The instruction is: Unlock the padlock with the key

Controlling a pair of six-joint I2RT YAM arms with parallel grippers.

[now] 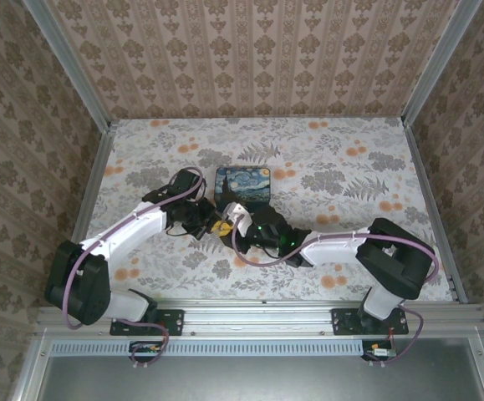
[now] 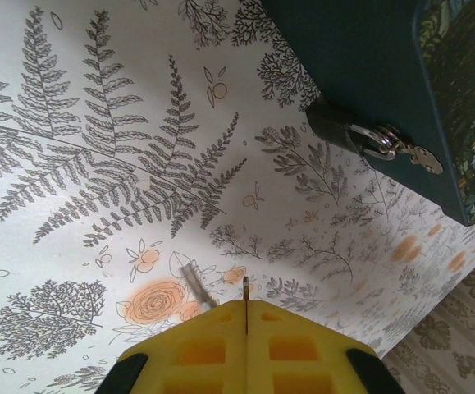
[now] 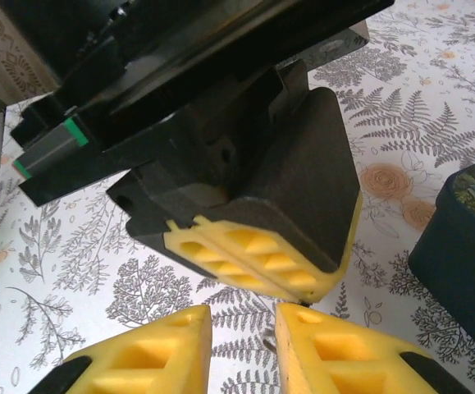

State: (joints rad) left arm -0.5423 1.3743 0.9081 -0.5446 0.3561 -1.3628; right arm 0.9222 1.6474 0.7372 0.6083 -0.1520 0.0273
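Key (image 2: 245,289) juts lengthwise, tip-first, from closed left end effector (image 2: 245,307).

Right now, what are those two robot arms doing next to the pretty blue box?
They are working on a tiny padlock that hangs on the latch of the blue box. The left gripper is shut, pinching a thin silvery key that pokes out between its yellow fingers. The key has not reached the padlock yet, and a stretch of table lies between them. The right gripper hovers close to the left one, jaws a little apart, with nothing in them.
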